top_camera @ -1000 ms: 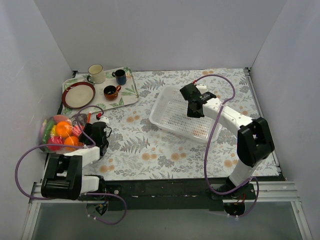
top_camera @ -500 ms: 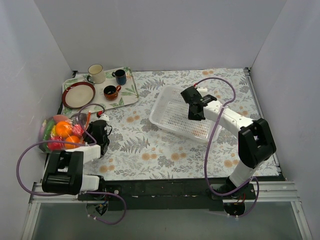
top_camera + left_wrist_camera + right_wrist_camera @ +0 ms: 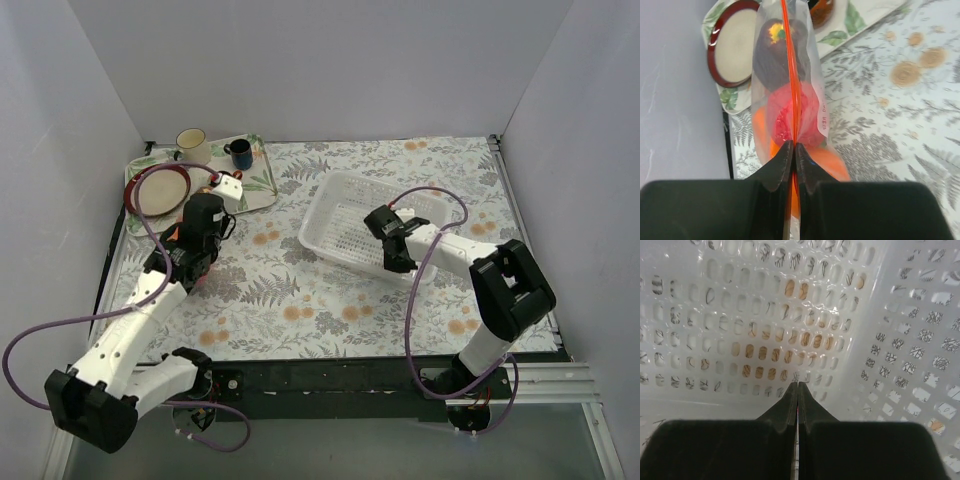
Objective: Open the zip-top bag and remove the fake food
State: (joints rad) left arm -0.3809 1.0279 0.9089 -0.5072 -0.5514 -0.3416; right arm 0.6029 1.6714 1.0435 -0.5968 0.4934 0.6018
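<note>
Where the zip-top bag [image 3: 809, 95] lies: ahead of left pincer [image 3: 794, 146], near surface's [image 3: 900, 125] left edge.
Left pincer: clamped tight on its orange zipper strip [image 3: 788, 50].
Right pincer [image 3: 798, 385]: closed, empty, inside mesh basket [image 3: 880, 315].

My left arm [image 3: 130, 335] stretches forward from its base, wrist tipped down, and my left gripper [image 3: 794, 148] is clamped tight on the orange strip of the zip-top bag [image 3: 812, 112]. My right arm [image 3: 457, 246] bends at the elbow and reaches inward; my right gripper [image 3: 798, 386] points down, fingers pressed flat together.
</note>
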